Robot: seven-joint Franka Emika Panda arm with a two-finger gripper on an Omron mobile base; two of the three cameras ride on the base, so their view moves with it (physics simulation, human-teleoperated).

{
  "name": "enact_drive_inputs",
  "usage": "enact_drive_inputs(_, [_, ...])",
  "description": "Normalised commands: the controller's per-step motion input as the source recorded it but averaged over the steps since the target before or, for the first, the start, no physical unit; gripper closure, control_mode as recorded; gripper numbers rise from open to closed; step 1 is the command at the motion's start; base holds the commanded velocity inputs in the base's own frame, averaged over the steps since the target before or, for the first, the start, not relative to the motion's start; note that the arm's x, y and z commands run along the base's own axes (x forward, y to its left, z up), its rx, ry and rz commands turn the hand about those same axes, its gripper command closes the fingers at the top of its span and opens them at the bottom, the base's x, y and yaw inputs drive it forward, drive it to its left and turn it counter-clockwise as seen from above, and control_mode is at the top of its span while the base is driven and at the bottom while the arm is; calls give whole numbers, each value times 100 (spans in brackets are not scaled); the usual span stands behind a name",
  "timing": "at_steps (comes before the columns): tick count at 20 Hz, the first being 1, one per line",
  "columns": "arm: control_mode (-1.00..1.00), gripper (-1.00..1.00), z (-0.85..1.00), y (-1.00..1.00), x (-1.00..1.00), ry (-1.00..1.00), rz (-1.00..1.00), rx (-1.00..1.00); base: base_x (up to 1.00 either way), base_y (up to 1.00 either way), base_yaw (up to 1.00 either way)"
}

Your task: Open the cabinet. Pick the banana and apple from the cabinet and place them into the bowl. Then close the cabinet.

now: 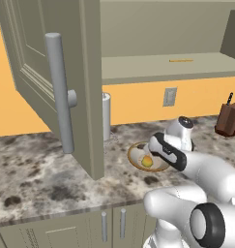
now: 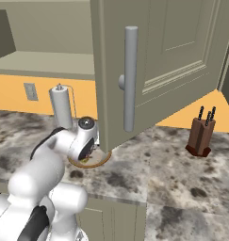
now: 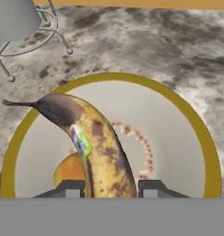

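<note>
Banana sits pinched in narrow jaws over bowl w/ apple inside: lower a bit, release centred, not on rim.

The banana sticker's print is unreadable.

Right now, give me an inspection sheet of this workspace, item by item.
Surface: speckled granite counter.
Job's things: cabinet doors open; bowl on the counter; apple lies in it; banana above the bowl, between the fingertips.
Clutter: paper towel holder behind the bowl; knife block to the right.
Grippers: gripper shut on the banana, over the bowl.
Cables: nothing seen.
Surroundings: orange wall, wall outlet, low cabinets below the counter.
</note>
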Motion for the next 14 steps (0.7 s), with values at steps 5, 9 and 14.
enact_drive_inputs(5, [-100,-100,0,0,-2,0,0,0,0,0,0])
enact_drive_inputs(9, [-100,-100,24,0,-13,-2,0,0,0,0,0])
enact_drive_inputs(14, [-100,-100,100,11,-75,-21,0,0,0,0,0])
